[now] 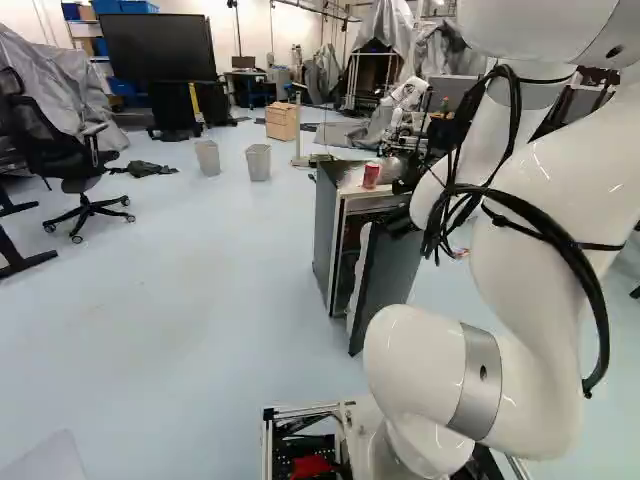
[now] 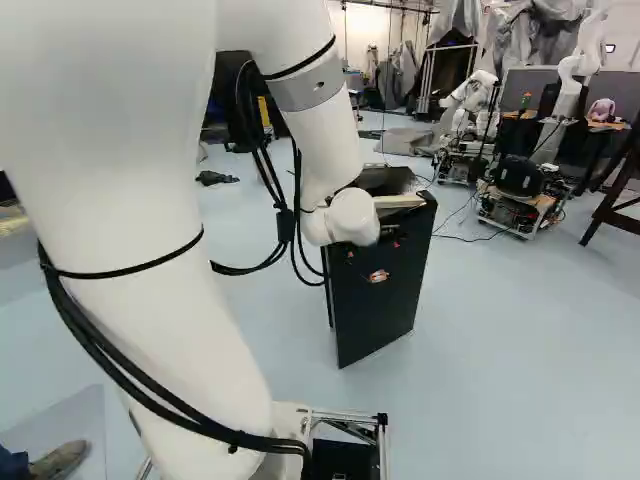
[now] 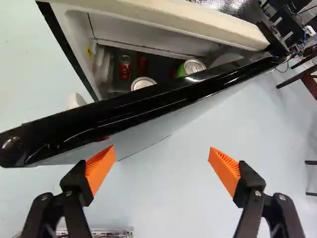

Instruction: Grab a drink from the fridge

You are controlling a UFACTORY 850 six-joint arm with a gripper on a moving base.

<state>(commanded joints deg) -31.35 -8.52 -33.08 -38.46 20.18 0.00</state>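
The small fridge (image 1: 325, 235) stands left of my arm in the left base view, its dark door (image 1: 388, 275) swung partly open; the door's outer face (image 2: 385, 300) shows in the right base view. Over the door's glossy black edge (image 3: 148, 101), the wrist view shows a red can (image 3: 125, 69), a second red can (image 3: 142, 64), a green can (image 3: 192, 67) and a silver can top (image 3: 143, 83) inside. My gripper (image 3: 162, 166) is open beside the door, nothing between its orange pads. I cannot clearly make it out in the base views.
On the fridge top stands another red can (image 1: 371, 175). Two grey bins (image 1: 258, 162), an office chair (image 1: 75, 150) and a cardboard box (image 1: 282, 121) are farther off. Another robot (image 2: 470, 100) and a wheeled cart (image 2: 525, 205) stand beyond the fridge.
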